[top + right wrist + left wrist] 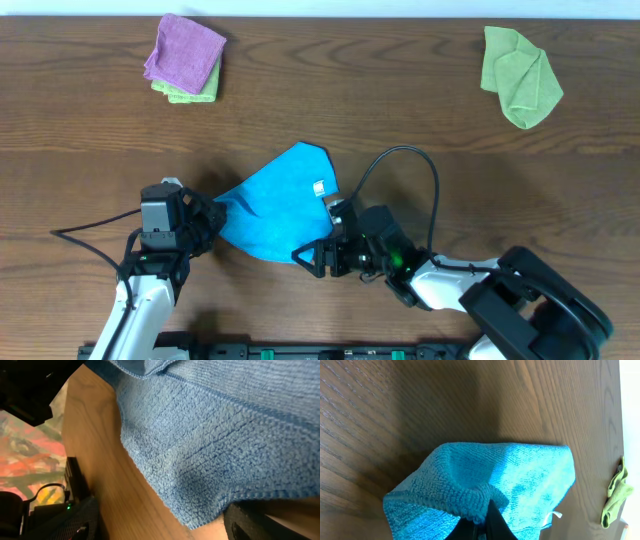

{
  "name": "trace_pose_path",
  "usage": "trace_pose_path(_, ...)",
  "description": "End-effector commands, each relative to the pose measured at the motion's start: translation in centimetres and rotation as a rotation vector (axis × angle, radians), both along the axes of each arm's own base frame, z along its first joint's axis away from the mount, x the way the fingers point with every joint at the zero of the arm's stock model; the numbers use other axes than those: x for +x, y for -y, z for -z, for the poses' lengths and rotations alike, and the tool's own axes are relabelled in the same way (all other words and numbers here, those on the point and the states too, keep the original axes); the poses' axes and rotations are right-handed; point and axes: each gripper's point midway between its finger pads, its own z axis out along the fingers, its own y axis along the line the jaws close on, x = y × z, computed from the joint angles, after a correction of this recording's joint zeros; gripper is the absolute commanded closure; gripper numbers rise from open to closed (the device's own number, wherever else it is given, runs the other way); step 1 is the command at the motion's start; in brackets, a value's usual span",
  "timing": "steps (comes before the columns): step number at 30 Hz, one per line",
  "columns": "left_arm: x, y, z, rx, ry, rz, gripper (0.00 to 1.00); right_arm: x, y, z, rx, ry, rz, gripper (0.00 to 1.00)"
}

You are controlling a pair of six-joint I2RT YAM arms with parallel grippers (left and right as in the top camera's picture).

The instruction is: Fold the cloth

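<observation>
The left pincer (212, 207) pinched a corner of the soft sky-blue microfibre cloth (285, 200); the right pincer (320, 238) was open. Limp, light fabric probably required corner grips.

overhead: top-down, far | wrists: close, low; all share cloth (280, 205)

Four cloths are lying on one table (400, 110): one blue cloth (285, 205) at centre, one purple cloth (185, 52) atop one green cloth (195, 93) at ten o'clock, a second green cloth (520, 75) at two o'clock. Two arms are sitting at six o'clock: left arm (158, 225), right arm (445, 282).
</observation>
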Motion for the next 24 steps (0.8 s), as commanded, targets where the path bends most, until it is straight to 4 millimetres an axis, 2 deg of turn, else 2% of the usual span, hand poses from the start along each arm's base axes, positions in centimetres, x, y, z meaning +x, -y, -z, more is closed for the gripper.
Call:
trace_pose_path(1, 0.8, -0.2, -1.1, 0.004, 0.031, -0.016, 0.94, -1.4, -0.1, 0.9, -0.010, -0.076, -0.023, 0.19)
trace_pose_path(4, 0.8, -0.2, -1.1, 0.004, 0.031, -0.016, 0.94, -2.3, -0.2, 0.9, -0.003, -0.116, -0.050, 0.19)
trace_pose_path(9, 0.8, -0.2, -1.1, 0.004, 0.031, -0.016, 0.94, -2.1, -0.3, 1.9, -0.068, -0.068, 0.000, 0.17)
trace_pose_path(14, 0.8, -0.2, -1.1, 0.004, 0.031, -0.015, 0.94, -2.2, -0.6, 2.3, -0.100, -0.034, 0.015, 0.25)
trace_pose_path(18, 0.8, -0.2, -1.1, 0.004, 0.030, -0.015, 0.94, -1.5, -0.4, 2.6, -0.133, 0.006, 0.062, 0.26)
trace_pose_path(24, 0.8, 0.1, -1.2, -0.010, 0.031, -0.002, 0.94, -0.8, -0.9, 1.7, -0.095, 0.045, 0.073, 0.26)
